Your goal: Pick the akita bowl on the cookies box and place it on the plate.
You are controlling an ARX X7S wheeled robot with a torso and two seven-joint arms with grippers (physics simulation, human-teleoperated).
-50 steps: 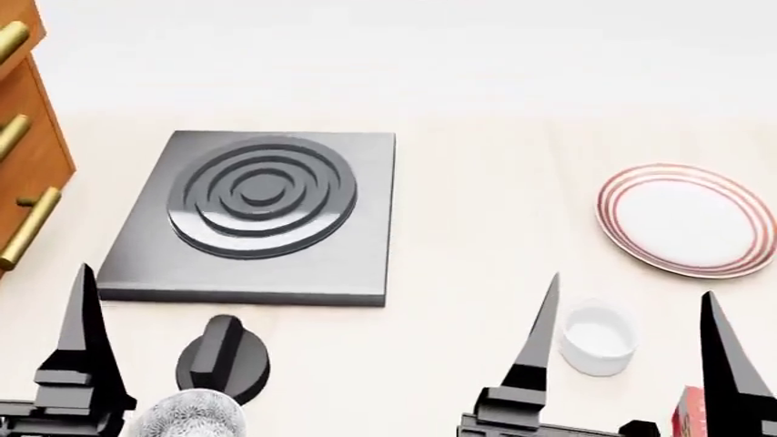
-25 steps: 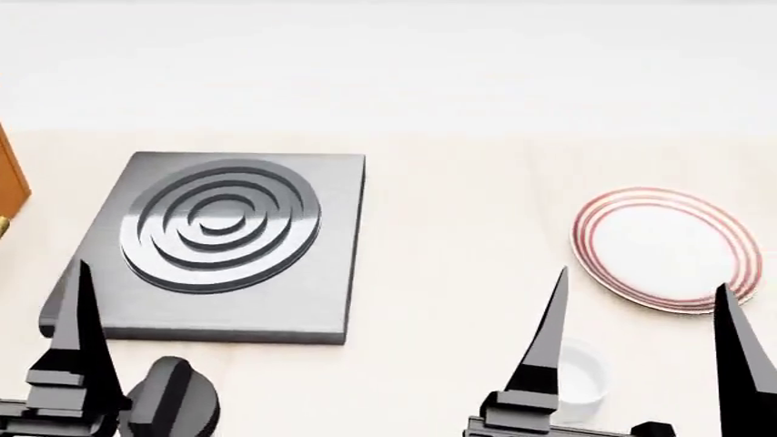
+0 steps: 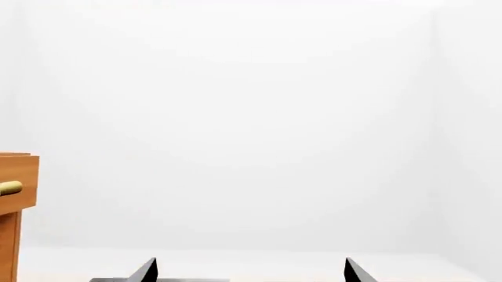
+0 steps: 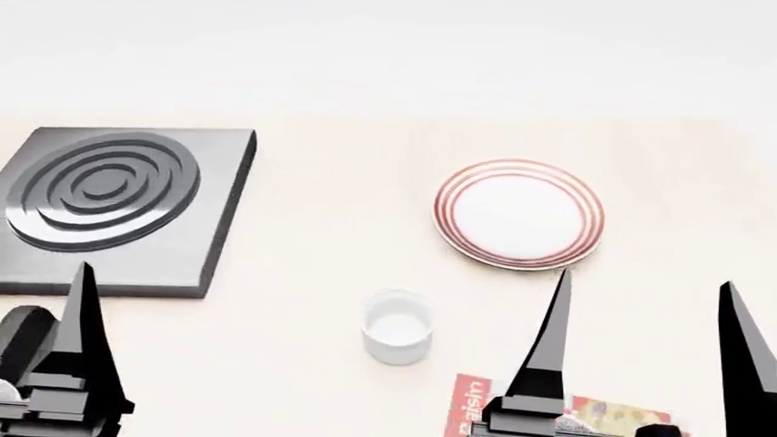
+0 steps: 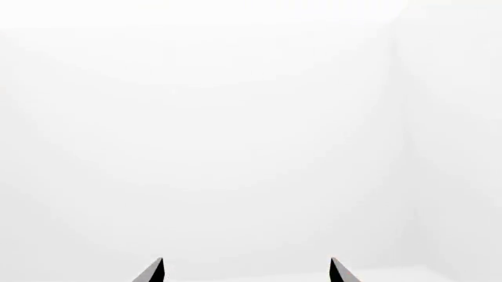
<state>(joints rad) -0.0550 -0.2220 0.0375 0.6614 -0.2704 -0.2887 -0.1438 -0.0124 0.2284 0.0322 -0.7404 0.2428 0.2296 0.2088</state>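
The plate (image 4: pixel 519 214), white with red rings, lies on the pale table right of centre. A corner of the red-and-white cookies box (image 4: pixel 467 408) shows at the head view's lower edge, partly behind my right gripper (image 4: pixel 645 282). That gripper is open and empty, raised over the table near the box. The akita bowl is only just in view, on the box. My left gripper (image 3: pixel 251 264) is open and empty too. Only one of its fingers (image 4: pixel 83 314) shows in the head view, at the lower left. The right gripper (image 5: pixel 246 261) faces a blank white wall in its wrist view.
A small plain white cup (image 4: pixel 398 326) stands between the plate and the box. A grey stove slab with ringed burner (image 4: pixel 109 200) lies at the left, with a black knob (image 4: pixel 25 335) near it. A wooden cabinet with brass handle (image 3: pixel 16 194) shows in the left wrist view.
The head view has swung right: stove, plate and cup have slid left in it, the cabinet has left it and the cookies box has come in. Both grippers stay open.
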